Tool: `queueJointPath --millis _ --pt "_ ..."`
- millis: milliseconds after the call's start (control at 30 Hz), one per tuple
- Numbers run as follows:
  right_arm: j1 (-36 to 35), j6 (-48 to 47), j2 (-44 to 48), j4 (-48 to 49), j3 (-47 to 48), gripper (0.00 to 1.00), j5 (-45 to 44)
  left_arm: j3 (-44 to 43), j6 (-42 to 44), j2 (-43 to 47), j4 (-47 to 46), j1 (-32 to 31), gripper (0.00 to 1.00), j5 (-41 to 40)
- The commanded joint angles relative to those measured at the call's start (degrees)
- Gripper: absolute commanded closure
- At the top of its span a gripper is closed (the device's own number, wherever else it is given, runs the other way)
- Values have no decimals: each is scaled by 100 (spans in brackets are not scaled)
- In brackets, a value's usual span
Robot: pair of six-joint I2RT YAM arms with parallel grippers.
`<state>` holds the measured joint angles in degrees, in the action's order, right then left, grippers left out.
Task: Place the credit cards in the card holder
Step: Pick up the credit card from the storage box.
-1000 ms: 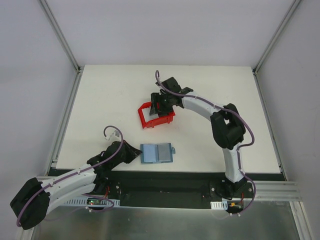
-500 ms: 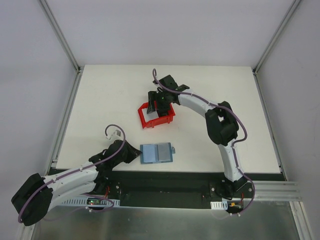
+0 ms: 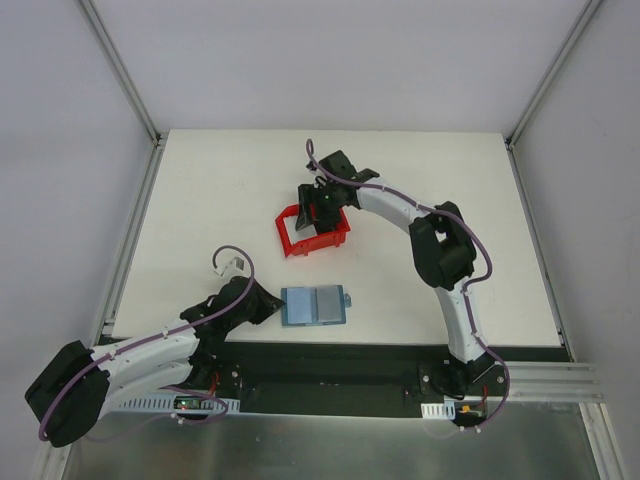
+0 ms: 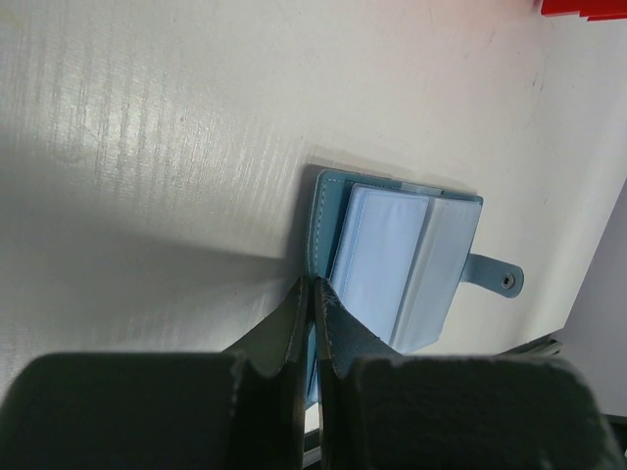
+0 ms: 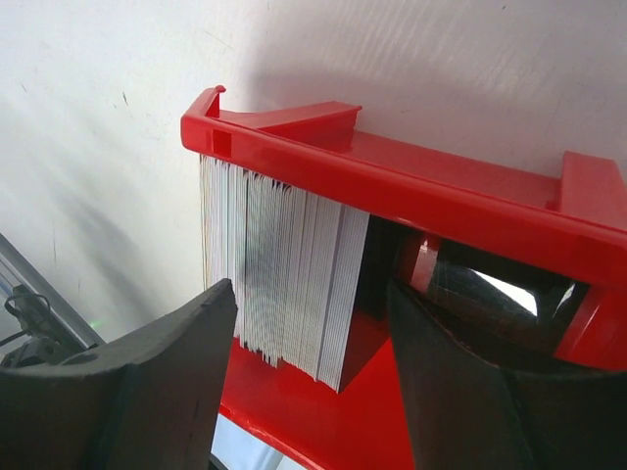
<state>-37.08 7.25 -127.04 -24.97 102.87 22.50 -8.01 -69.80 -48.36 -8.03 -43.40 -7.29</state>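
The card holder point(image 3: 313, 306) lies spread open near the table's front edge, teal with pale blue pockets point(image 4: 392, 255) and a snap tab point(image 4: 498, 277). My left gripper point(image 3: 270, 304) is shut, its tips point(image 4: 312, 286) resting at the holder's left edge. The credit cards point(image 5: 279, 279) stand on edge as a thick pale stack inside the red bin point(image 5: 392, 186). My right gripper point(image 5: 312, 289) is open and straddles that stack. Its left finger point(image 5: 176, 382) sits close to the stack's side, and a gap remains before the right finger point(image 5: 460, 392). From above, the right gripper point(image 3: 318, 212) hangs over the bin.
The red bin point(image 3: 288, 238) stands mid-table, tilted, just beyond the card holder. A corner of it shows in the left wrist view point(image 4: 583, 8). Metal frame rails run along both table sides.
The right gripper has shifted a little left and lower over the red bin. The left gripper has stayed beside the card holder, still shut.
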Motion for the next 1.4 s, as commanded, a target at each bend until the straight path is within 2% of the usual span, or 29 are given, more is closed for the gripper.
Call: queueJointPath --millis 0,1000,1367 --pt "-1 -4 162 -52 216 37 290 -122 89 11 12 42 100 35" --pt "69 -48 584 -34 5 73 220 -69 72 -51 -102 59 100 140" --pt "104 -215 918 -60 -118 93 -553 -25 72 -42 -120 68 100 166"
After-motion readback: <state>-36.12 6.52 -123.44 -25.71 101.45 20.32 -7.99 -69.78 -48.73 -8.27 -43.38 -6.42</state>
